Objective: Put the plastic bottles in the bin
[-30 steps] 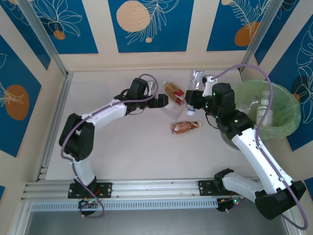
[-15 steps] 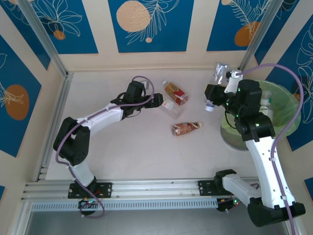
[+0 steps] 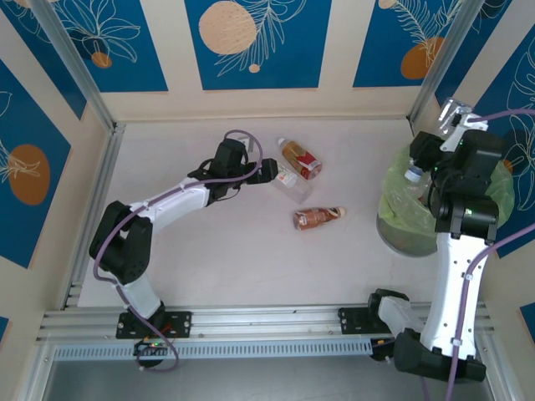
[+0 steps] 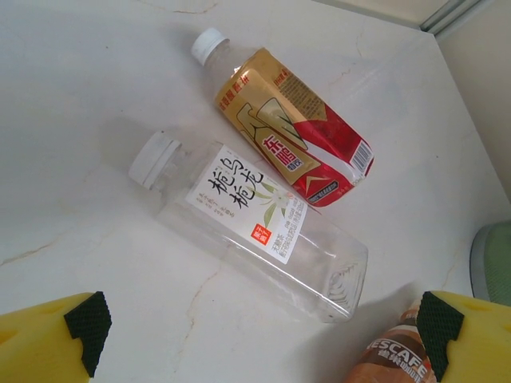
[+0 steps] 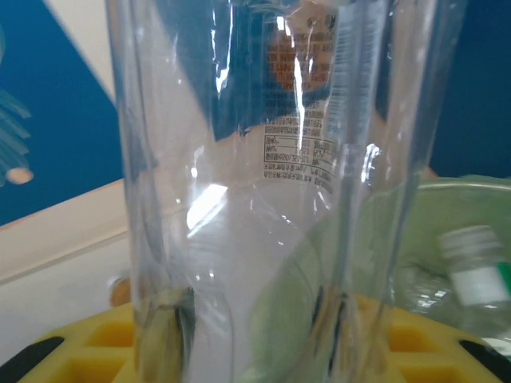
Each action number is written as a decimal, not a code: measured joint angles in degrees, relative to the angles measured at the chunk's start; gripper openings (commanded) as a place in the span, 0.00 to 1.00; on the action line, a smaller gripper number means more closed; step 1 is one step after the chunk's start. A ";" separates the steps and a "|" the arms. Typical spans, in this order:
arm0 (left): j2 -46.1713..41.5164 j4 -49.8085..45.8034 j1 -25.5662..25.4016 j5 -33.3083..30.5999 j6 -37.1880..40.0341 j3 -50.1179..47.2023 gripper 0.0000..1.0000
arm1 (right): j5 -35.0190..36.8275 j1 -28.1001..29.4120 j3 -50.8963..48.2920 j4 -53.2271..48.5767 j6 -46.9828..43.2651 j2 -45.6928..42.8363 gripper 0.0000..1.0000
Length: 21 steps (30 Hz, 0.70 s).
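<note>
Right jaws tight around clear bottle (image 5: 263,159), capped bottle (image 5: 473,267) inside bin (image 5: 479,199) beyond

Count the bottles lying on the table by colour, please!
Red-and-gold bottle: 1
Clear bottle with a white label: 1
Brown bottle: 1
Total: 3
</note>
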 measured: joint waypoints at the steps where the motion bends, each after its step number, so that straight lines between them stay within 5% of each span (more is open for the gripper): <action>1: 0.00 0.07 0.00 0.02 0.00 0.00 1.00 | 0.20 -1.44 -0.02 0.13 0.22 0.37 0.34; 8: 0.00 0.02 0.00 1.53 1.97 0.00 1.00 | 3.50 -6.84 -2.71 2.32 2.05 0.48 0.34; 21: 0.00 -0.90 0.00 3.32 2.56 0.00 1.00 | 7.13 -7.80 -10.93 4.94 2.49 4.28 0.38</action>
